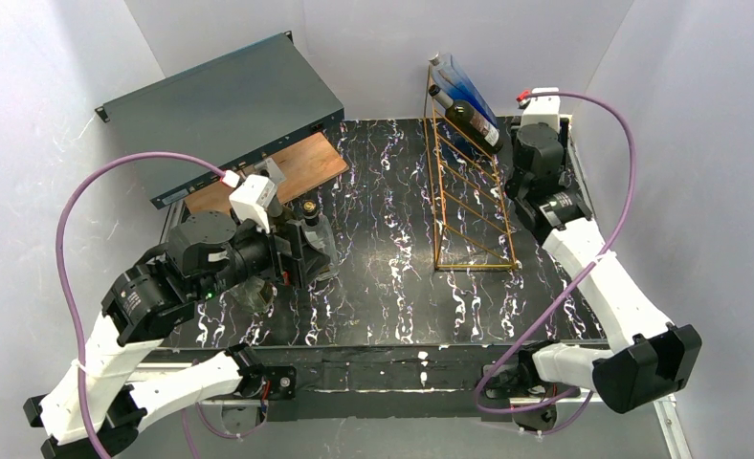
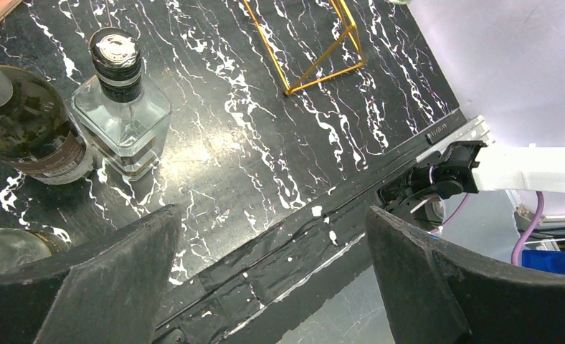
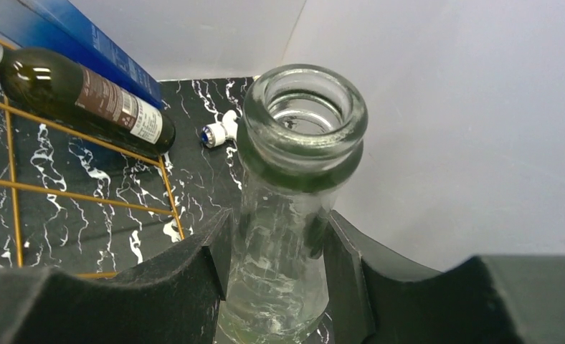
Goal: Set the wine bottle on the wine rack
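Clamped by the neck in the right arm's jaws, an uncapped clear glass bottle (image 3: 305, 154) fills the right wrist view, with a dark wine bottle (image 3: 86, 93) lying at its 10 o'clock. From above, the black marbled surface (image 1: 383, 287) carries a dark grey metal box (image 1: 230, 105) at 10 o'clock and the gold wire wine rack (image 1: 469, 191) at 1 o'clock. The right arm (image 1: 584, 249) reaches up to the rack's 3 o'clock side, just beside the frame, and hides the held bottle from the overhead camera. That bottle is held clear of the surface.

On the rack's top rungs the dark wine bottle lies slanted, beside a blue bottle-shaped container (image 1: 464, 81) at the very top. The rungs below them show bare.

At 9 o'clock the left arm's jaws stand wide apart and grip nothing, hovering above a square clear bottle with a black cap (image 2: 122, 115) and a labelled dark-glass bottle (image 2: 29, 122) touching it.

By appearances the job is part done. One wine bottle is racked, the clear one is gripped next to the frame but not yet laid on a rung, and the 9 o'clock bottles are unracked.
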### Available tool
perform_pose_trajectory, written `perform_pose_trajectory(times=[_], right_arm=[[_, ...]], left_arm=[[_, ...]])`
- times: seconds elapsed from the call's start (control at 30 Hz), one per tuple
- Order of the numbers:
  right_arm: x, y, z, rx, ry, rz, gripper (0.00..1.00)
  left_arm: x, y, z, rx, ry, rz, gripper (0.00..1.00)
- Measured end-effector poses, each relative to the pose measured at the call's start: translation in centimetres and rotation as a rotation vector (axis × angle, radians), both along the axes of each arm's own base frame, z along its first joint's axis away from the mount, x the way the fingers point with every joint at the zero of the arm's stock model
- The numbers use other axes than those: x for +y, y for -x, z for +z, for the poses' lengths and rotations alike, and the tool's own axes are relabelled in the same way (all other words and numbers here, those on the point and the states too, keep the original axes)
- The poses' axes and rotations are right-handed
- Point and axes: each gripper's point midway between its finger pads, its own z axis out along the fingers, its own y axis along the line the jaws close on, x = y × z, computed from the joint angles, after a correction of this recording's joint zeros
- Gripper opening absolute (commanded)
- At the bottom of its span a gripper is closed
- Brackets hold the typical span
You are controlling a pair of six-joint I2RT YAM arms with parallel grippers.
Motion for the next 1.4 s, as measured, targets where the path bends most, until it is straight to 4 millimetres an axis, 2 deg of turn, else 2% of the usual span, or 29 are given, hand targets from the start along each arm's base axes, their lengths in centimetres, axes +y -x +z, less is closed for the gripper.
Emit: perform_pose_trajectory(times=[0.1,0.23,0.37,0.53,0.7,0.87,1.07,1.27,1.4], right_arm=[[-0.2,0.2,-2.1,0.021,0.014,-0.005,0.01],[-0.3,-0.1,-6.0,0.07,0.055,-0.009,0.01],[-1.0,-1.2,-9.0,0.112,0.083,-0.032,0.01],[-2.2,-3.5,-10.5,0.104,0.085,-0.073,0.01],[-2.6,-5.9,-12.1,0.1,0.084,-0.085,0.01],[-2.1,-8.7,-11.9,0.07,0.08,-0.073,0.01],[-1.2,-10.9,-11.5,0.028,0.064,-0.047,0.01],[-0.8,-12.2,-10.6,-0.032,0.05,-0.044,0.01],[-0.7,-12.8,-10.7,-0.05,0.053,-0.042,0.01]], left_arm=[[0.0,0.1,0.1,-0.001,0.003,-0.003,0.99],[0.2,0.2,0.2,-0.006,0.009,-0.004,0.99],[0.3,0.5,0.4,-0.009,0.017,-0.009,0.99],[0.5,0.7,0.3,-0.008,0.016,-0.01,0.99],[0.7,0.9,0.0,0.004,0.003,-0.009,0.99],[0.9,1.0,-0.1,0.014,-0.009,-0.008,0.99],[1.4,0.7,0.3,0.002,-0.02,0.015,0.99],[1.5,0.5,0.0,0.013,-0.042,0.025,0.99],[1.2,0.3,-0.4,0.026,-0.057,0.027,0.99]])
